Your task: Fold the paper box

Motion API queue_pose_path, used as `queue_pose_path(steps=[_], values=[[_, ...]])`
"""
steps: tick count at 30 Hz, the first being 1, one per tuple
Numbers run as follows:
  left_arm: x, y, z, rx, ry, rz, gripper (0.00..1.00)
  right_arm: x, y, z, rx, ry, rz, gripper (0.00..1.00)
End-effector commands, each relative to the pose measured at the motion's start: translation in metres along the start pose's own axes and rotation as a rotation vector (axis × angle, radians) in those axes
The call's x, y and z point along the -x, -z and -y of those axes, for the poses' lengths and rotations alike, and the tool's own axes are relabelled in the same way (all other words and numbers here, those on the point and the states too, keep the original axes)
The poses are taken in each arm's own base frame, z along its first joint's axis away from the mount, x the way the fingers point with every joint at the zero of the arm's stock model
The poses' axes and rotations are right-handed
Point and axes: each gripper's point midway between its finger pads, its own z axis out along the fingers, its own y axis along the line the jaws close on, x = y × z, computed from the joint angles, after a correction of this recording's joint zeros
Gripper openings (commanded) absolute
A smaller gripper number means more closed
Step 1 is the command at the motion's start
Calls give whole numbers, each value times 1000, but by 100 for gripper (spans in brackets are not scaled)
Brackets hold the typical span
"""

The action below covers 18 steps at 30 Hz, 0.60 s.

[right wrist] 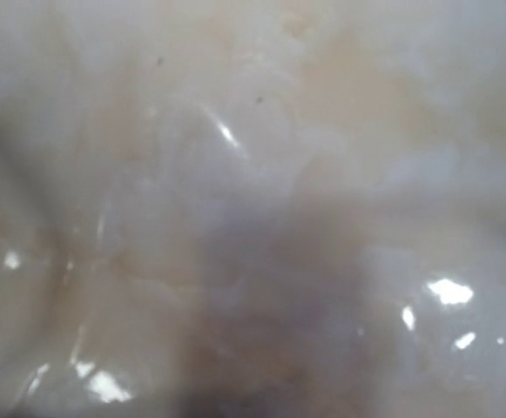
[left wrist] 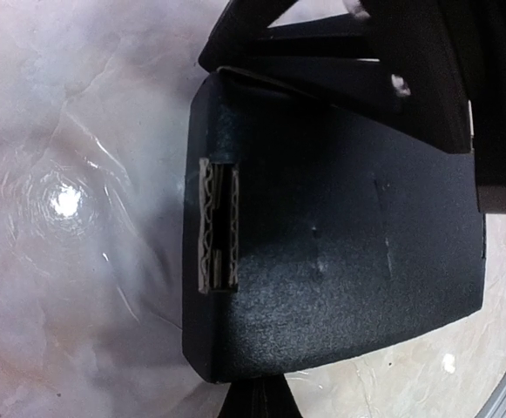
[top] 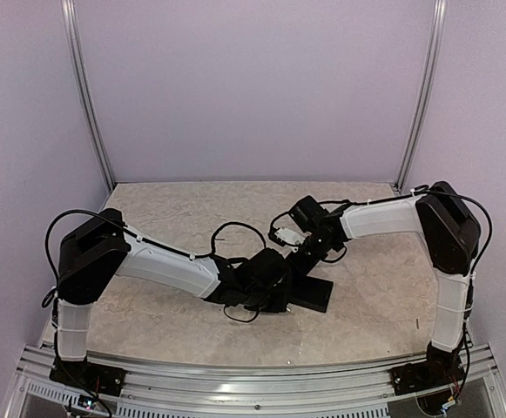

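The paper box [top: 312, 294] is a flat, matte black cardboard piece lying on the table in the middle. In the left wrist view it [left wrist: 340, 261] fills the centre, and a slot [left wrist: 218, 228] on its left side shows pale corrugated edges. My left gripper [top: 268, 277] is low over the box's left end. Its fingers [left wrist: 257, 402] show as one dark wedge pressed together at the box's near edge, with the tips hidden by the cardboard. My right gripper [top: 311, 251] points down at the box's far edge and also shows in the left wrist view [left wrist: 409, 70]. The right wrist view is only blurred table.
The marbled table [top: 174, 218] has glossy creases. Black cables loop near both wrists [top: 235, 231]. An aluminium rail [top: 253, 366] runs along the near edge, and lilac walls close in the back and sides.
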Motion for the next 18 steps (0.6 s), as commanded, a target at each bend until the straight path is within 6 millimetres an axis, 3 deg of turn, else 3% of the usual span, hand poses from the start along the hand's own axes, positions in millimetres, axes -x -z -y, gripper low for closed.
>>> queue_pose_path(steps=[1, 3, 6, 8, 9, 10, 11, 12, 14, 17, 18], values=[[30, -8, -5, 4, 33, 124, 0, -20, 4, -25, 114, -34, -90, 8], [26, 1, -13, 43, 25, 111, 0, -7, 17, 1, 100, -69, -52, 9], [21, 17, -23, 110, -21, 106, 0, 21, 57, 44, 42, -98, 52, 13], [26, 38, -22, 144, -69, 130, 0, 39, 91, 64, -10, -99, 149, 25], [29, 48, -23, 174, -93, 142, 0, 48, 115, 71, -44, -92, 209, 36], [36, 63, -22, 196, -116, 166, 6, 52, 132, 76, -74, -83, 250, 53], [42, 73, -24, 222, -138, 182, 11, 55, 147, 79, -95, -72, 286, 81], [50, 87, -24, 237, -163, 203, 17, 58, 163, 82, -113, -60, 327, 97], [70, 116, -26, 274, -204, 249, 34, 61, 192, 88, -156, -30, 396, 100], [102, 159, -30, 285, -283, 305, 57, 59, 246, 114, -294, -45, 521, 100], [111, 170, -35, 298, -312, 320, 78, 56, 265, 125, -364, -67, 567, 100]])
